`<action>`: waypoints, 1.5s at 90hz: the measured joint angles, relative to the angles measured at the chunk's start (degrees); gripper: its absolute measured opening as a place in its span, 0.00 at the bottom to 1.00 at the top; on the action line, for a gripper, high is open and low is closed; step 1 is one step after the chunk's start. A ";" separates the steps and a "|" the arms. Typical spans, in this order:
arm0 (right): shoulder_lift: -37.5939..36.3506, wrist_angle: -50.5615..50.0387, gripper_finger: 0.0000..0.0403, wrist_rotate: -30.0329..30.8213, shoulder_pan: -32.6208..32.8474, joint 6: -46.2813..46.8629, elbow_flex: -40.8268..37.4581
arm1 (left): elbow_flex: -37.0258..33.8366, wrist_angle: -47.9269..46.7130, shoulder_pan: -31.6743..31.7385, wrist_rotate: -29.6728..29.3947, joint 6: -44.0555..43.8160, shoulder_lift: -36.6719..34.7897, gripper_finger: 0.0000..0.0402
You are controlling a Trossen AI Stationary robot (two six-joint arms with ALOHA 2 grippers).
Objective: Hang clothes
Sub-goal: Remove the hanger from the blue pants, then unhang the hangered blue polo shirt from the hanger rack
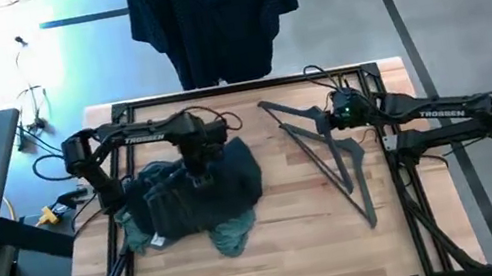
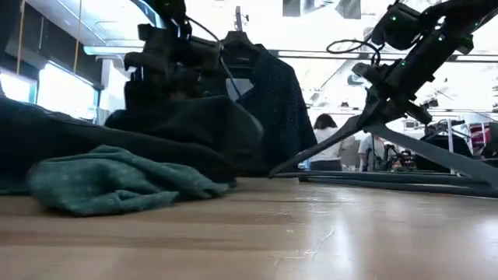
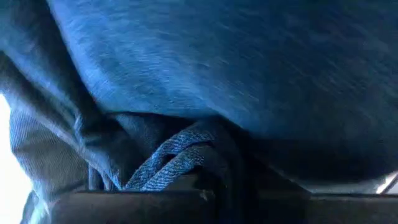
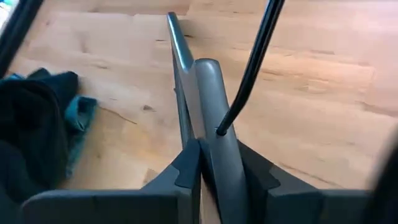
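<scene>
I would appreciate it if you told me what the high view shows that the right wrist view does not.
Only the high view shows the left tool down on the dark garment pile, and the navy shirt hanging beyond the table. Only the right wrist view shows the right tool shut on the hanger. Both show the hanger, the pile's edge and the table.

Bright backlight, blown-out windows in low view; left wrist pic blurry.

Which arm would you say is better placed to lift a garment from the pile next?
The left: its end effector is buried in the dark garment, while the right end effector is shut on the hanger.
</scene>
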 joint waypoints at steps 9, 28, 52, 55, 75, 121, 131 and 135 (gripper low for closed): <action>-0.23 -1.44 0.17 -1.51 -0.16 -2.51 0.26 | 1.45 -0.33 0.09 -1.84 -4.19 -3.23 0.06; 0.65 -19.38 0.43 -1.54 -0.05 -8.52 4.27 | 8.61 -5.69 0.41 -7.44 -13.61 -10.80 0.22; -0.04 -28.05 0.66 0.28 -0.37 -17.14 12.65 | 23.90 -9.52 0.76 -20.84 -24.93 -15.68 0.27; -0.08 -28.13 0.67 -0.22 -0.43 -18.67 13.70 | 26.20 -8.37 0.78 -23.34 -24.77 -15.76 0.27; 0.01 -27.94 0.69 -1.57 -0.75 -25.99 20.39 | 35.40 12.46 2.87 -43.64 -14.96 -15.75 0.23; 0.07 -25.16 0.69 -1.81 -0.91 -24.96 21.14 | 35.58 62.42 30.86 -44.70 38.64 -5.26 0.43; 0.05 -24.12 0.69 -1.64 -0.91 -21.13 21.14 | 35.58 68.40 36.58 -43.31 43.11 -0.99 0.48; 0.05 -23.75 0.69 -1.64 -0.91 -19.18 21.14 | 35.57 69.89 38.76 -43.81 43.56 0.56 0.50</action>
